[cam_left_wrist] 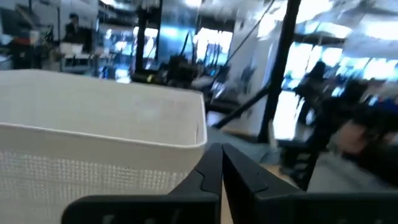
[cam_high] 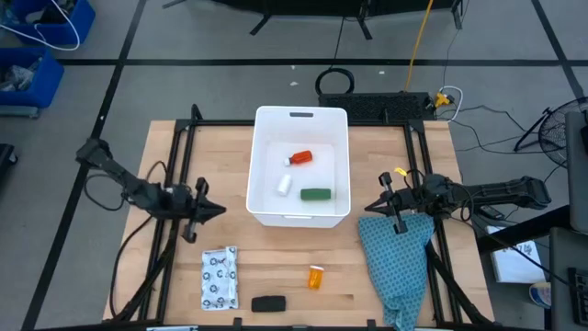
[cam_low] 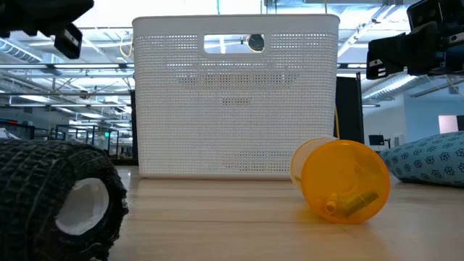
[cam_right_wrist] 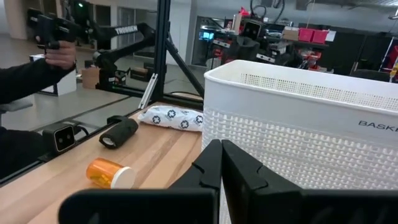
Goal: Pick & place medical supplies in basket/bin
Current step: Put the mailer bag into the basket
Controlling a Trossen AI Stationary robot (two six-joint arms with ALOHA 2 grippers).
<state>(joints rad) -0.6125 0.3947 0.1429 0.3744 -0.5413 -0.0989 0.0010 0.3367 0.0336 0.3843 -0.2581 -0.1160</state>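
The white bin (cam_high: 301, 219) stands mid-table. In it lie the red-and-white bottle (cam_high: 300, 158), a white roll (cam_high: 285, 185) and the green oblong (cam_high: 316, 194). Near the table's near edge lie the white dotted packet (cam_high: 220, 278), the orange vial (cam_high: 315, 277) on its side and the black oblong (cam_high: 268, 303). My left gripper (cam_high: 216, 210) hovers shut just left of the bin's near corner. My right gripper (cam_high: 367, 208) is shut just right of the bin. In the right wrist view the vial (cam_right_wrist: 111, 173), black oblong (cam_right_wrist: 119, 131) and packet (cam_right_wrist: 171, 117) lie beyond the fingers.
A teal patterned cloth (cam_high: 397, 262) lies at the table's right near corner, under my right arm. Black frame rails run along both table sides. A person's sleeve and hand (cam_right_wrist: 59, 53) show beyond the table in the right wrist view. Bare wood lies between bin and near items.
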